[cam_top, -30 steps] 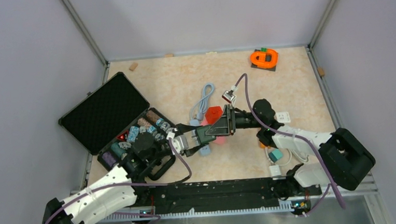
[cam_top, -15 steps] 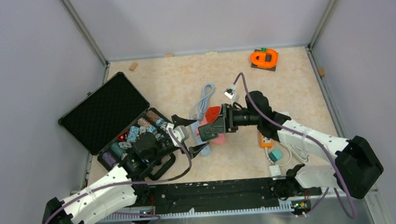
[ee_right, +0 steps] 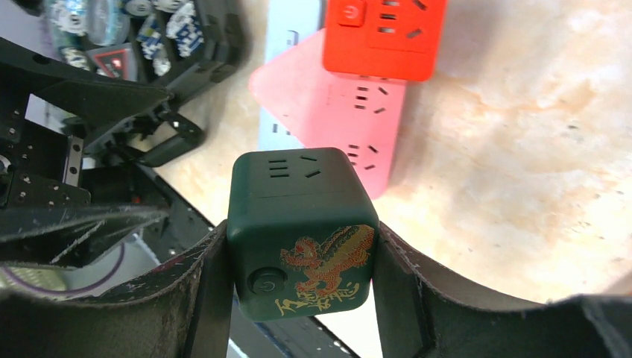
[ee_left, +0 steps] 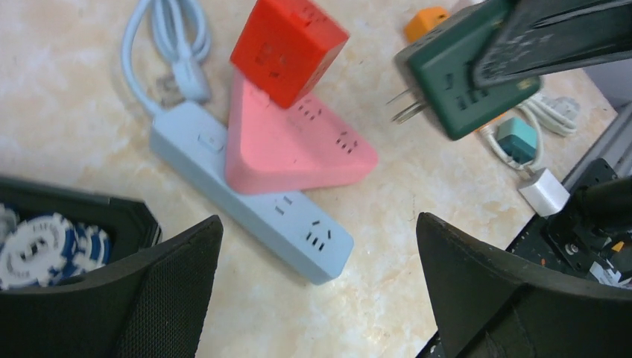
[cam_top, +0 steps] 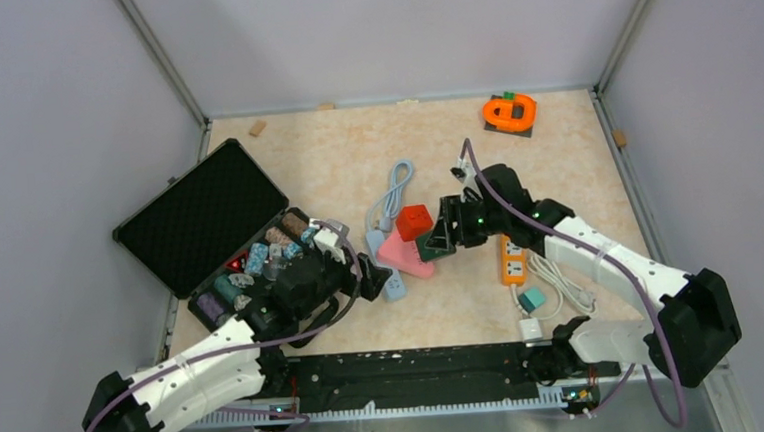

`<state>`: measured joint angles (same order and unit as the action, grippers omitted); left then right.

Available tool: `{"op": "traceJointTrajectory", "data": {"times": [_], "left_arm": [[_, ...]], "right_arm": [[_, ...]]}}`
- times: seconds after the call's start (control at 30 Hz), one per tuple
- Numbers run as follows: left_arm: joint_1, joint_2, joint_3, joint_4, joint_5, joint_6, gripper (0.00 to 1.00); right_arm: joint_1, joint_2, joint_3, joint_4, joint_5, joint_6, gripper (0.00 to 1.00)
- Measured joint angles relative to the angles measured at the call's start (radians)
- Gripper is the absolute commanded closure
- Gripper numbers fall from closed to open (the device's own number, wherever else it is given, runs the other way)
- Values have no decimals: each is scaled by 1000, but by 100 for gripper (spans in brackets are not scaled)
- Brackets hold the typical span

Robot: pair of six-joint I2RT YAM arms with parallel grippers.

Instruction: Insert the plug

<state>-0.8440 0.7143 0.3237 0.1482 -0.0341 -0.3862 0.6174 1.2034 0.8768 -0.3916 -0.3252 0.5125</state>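
Observation:
The plug is a dark green cube (ee_right: 302, 224) with a dragon print and metal prongs (ee_left: 406, 106). My right gripper (ee_right: 302, 246) is shut on its two sides. It hangs in the air beside the pink triangular socket strip (cam_top: 405, 255), prongs toward that strip. A red socket cube (cam_top: 414, 221) sits on the strip's far end, and a light blue power strip (ee_left: 283, 224) lies under it. My left gripper (ee_left: 319, 220) is open and empty, low over the blue strip's near end, next to the case.
An open black case (cam_top: 203, 217) of poker chips lies at the left. An orange power strip (cam_top: 512, 258) with white cables and a teal plug (cam_top: 531, 299) lies under the right arm. An orange object (cam_top: 510, 112) sits at the back right.
My left gripper opened, let go of the green plug and drew back toward the case. The right gripper kept the plug and moved it back to the right of the pink strip.

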Motion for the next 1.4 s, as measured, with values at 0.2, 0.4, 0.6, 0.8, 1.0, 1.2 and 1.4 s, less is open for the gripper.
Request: {"op": "traceJointTrajectory", "data": {"times": [0.2,0.4,0.6,0.8,1.0,1.2,1.4], "left_arm": [[0,116,55,-190,-72,-171,1],[0,243,182,-330,-82,-194,1],[0,288,248,-375,-86,-175,1],[0,300,274,-385,-57,-116,1],[0,313,291,-385,-34,-67,3],[1,381,359,-388,-34,-55,10],[11,496,438,-387,-30,-45,16]], "right_arm": [[-41,-5,3,-71,13,-63,100],[-80,0,19,-128,14,-76,100],[-103,52,53,-161,-5,-74,100],[-123,144,74,-175,-61,-66,100],[-132,245,104,-178,-117,-55,100],[-135,287,139,-159,-150,-40,100],[-134,347,146,-143,-158,-39,100]]}}
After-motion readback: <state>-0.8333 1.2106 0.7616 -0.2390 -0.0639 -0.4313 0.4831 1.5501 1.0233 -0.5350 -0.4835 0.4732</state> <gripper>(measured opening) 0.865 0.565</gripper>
